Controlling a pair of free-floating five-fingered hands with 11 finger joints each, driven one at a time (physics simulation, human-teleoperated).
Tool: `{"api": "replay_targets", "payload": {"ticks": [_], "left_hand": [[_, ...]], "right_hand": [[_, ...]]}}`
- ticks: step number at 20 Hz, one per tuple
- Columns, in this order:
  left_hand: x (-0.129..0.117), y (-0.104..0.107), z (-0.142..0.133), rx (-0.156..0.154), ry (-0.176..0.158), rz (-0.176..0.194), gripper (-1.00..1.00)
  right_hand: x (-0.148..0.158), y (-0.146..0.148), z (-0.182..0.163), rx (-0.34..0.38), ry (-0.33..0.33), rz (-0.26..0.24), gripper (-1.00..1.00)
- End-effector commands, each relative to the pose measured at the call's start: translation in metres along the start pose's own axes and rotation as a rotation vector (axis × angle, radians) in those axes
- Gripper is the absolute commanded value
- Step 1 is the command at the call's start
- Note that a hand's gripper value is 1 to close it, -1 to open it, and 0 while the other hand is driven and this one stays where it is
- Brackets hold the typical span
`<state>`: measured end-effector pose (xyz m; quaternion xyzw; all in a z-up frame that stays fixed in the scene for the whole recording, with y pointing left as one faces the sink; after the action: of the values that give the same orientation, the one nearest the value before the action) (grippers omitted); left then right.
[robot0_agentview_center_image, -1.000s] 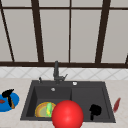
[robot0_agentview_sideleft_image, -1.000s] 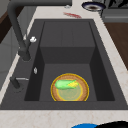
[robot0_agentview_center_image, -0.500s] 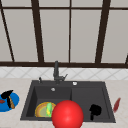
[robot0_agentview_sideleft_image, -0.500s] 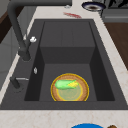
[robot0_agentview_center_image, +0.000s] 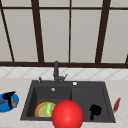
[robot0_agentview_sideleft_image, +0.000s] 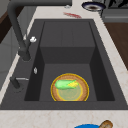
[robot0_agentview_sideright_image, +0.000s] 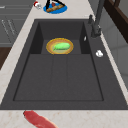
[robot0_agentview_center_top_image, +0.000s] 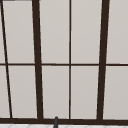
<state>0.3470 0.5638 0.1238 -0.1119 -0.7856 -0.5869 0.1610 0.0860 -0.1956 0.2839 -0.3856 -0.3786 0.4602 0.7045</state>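
Kitchen: dark single-basin sink (robot0_agentview_center_image: 75, 83) with black tap (robot0_agentview_center_image: 56, 71) ahead of my hands, pale stone counter (robot0_agentview_center_image: 15, 83), dark-framed window (robot0_agentview_center_image: 70, 32) behind.

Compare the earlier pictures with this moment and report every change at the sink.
Only the left hand and the brown item on the blue plate have visibly shifted. The left hand stays over the blue plate, the right hand hangs over the sink, and the yellow plate with its green item lies where it did.
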Motion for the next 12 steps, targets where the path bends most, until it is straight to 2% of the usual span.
{"api": "replay_targets", "payload": {"ticks": [1,2,5,6,8,9,12], "left_hand": [[-0.015,0.001,0.005,-0.037,-0.090,0.009,-1.00],[-0.016,0.005,0.002,-0.030,-0.091,0.007,-1.00],[-0.025,0.011,-0.004,-0.008,-0.066,0.013,-1.00],[-0.029,0.013,-0.005,-0.007,-0.063,0.021,-1.00],[-0.034,0.015,-0.005,-0.023,-0.064,0.037,-1.00],[-0.036,0.016,-0.001,-0.025,-0.073,0.035,-1.00],[-0.026,0.008,0.019,-0.021,-0.095,-0.005,-1.00]], "right_hand": [[0.000,0.000,0.000,0.000,0.000,0.000,0.00],[0.000,0.000,0.000,0.000,0.000,0.000,0.00],[0.000,0.000,0.000,0.000,0.000,0.000,0.00],[0.000,0.000,0.000,0.000,0.000,0.000,0.00],[0.000,0.000,0.000,0.000,0.000,0.000,0.00],[0.000,0.000,0.000,0.000,0.000,0.000,0.00],[0.000,0.000,0.000,0.000,0.000,0.000,0.00]]}}
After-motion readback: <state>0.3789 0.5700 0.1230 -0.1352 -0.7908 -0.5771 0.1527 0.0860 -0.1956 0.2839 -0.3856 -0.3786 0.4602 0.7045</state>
